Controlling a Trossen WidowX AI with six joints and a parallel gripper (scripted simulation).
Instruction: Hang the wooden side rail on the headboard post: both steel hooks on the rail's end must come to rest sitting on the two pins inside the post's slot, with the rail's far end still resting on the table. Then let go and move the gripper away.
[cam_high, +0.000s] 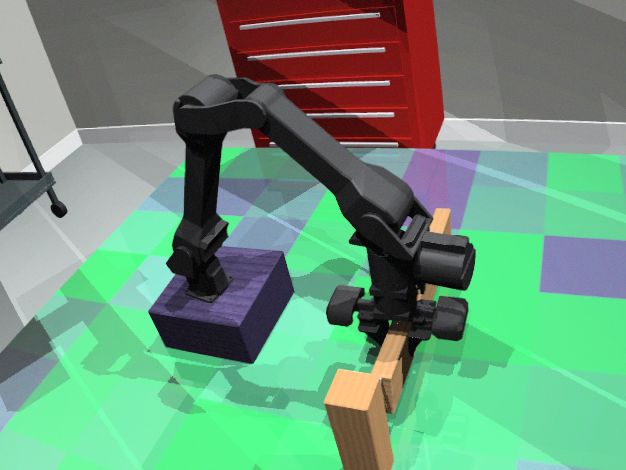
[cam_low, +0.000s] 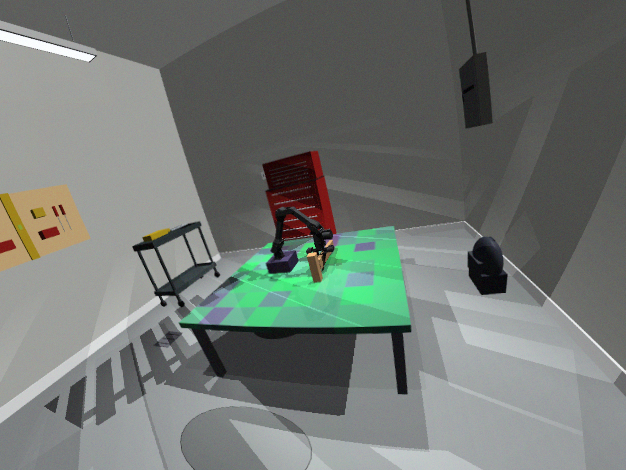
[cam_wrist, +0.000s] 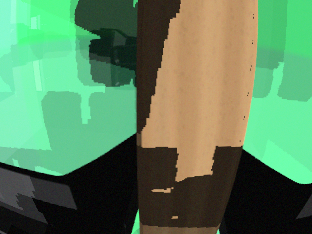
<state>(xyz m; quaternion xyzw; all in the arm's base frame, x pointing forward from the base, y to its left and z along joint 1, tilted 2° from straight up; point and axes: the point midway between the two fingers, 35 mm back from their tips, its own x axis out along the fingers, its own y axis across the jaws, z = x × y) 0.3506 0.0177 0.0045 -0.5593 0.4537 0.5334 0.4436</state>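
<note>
Post (cam_high: 360, 404) (cam_low: 315, 268) of light wood stands upright on the bench (cam_high: 505, 323) (cam_low: 303, 308), nearest to the top view. Just behind it is the near end of the rail (cam_high: 392, 349) (cam_low: 329, 243) (cam_wrist: 210, 75), also of light wood. This end is very near to the post's upper part, at the side where a thin grey bit of metal (cam_high: 381, 385) shows between the two. The hooks and the pins I cannot make out, so I cannot tell if the one sits on the other. From the post the rail runs away in a long line, passes under the end effector (cam_high: 396, 328) (cam_low: 319, 251) and comes out again behind it. If its far end touches the bench, I cannot tell. The end effector points down and is closed on the rail, with one finger at each side of it. In the wrist view the rail goes from top to bottom through the middle, partly in dark shadow, between the two black fingers. To the left in the top view, the black arm (cam_high: 313, 146) (cam_low: 298, 212) rises from a purple block (cam_high: 202, 333) (cam_low: 281, 263), bends high and comes down to the rail. Farther back, beyond the bench, stands a red cabinet (cam_high: 424, 75) (cam_low: 323, 197) with drawers.
</note>
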